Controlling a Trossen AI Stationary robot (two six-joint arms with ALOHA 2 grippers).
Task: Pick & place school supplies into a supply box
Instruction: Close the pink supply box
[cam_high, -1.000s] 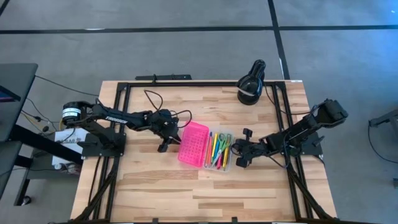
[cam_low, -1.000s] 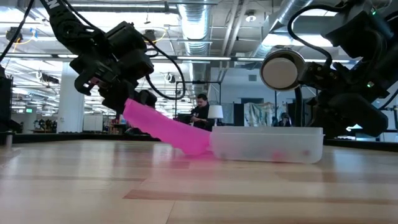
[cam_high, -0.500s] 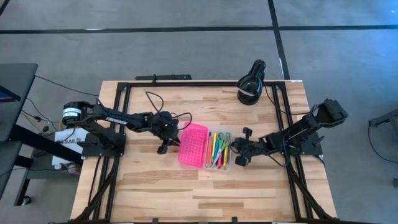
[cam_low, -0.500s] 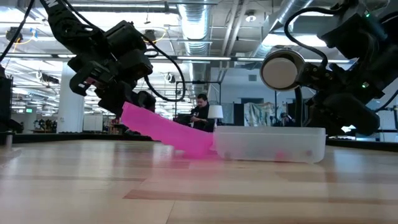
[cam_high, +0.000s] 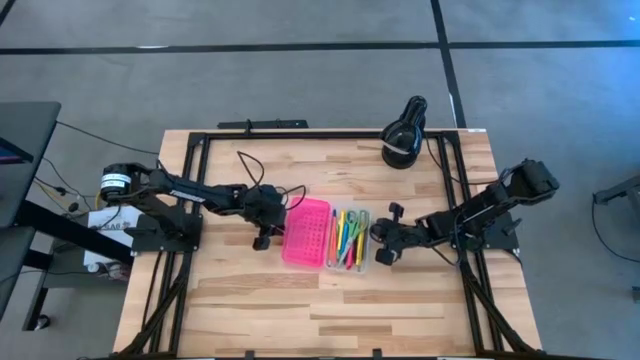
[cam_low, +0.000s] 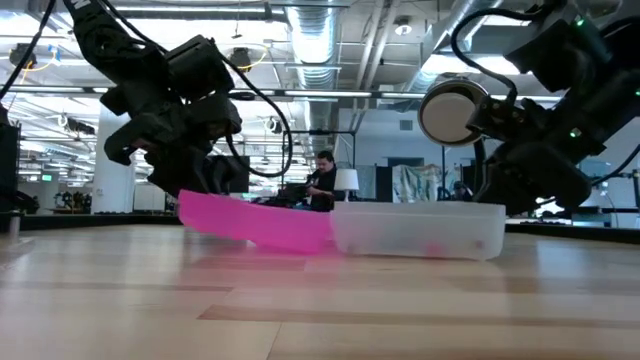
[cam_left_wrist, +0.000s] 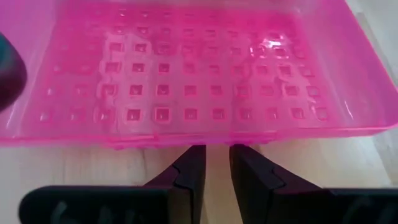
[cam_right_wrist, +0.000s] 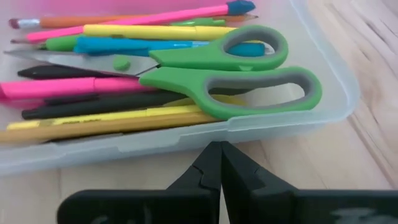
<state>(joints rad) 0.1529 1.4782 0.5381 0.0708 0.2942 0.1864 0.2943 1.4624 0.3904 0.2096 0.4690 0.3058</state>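
The wooden tabletop (cam_high: 250, 310) carries the supply box (cam_high: 351, 262) at its middle, long axis running near to far, clear base on the right and open pink lid (cam_high: 306, 232) lying tilted to its left. The pens, pencils and green-handled scissors (cam_right_wrist: 230, 68) all lie inside the base. The left tool (cam_high: 263, 226) sits at the lid's left edge, fingers slightly parted, apparently gripping it. The right tool (cam_high: 384, 240), clenched on nothing, rests against the base's right wall. Judged, closing the lid remains, and the left arm is nearer. No readable writing.
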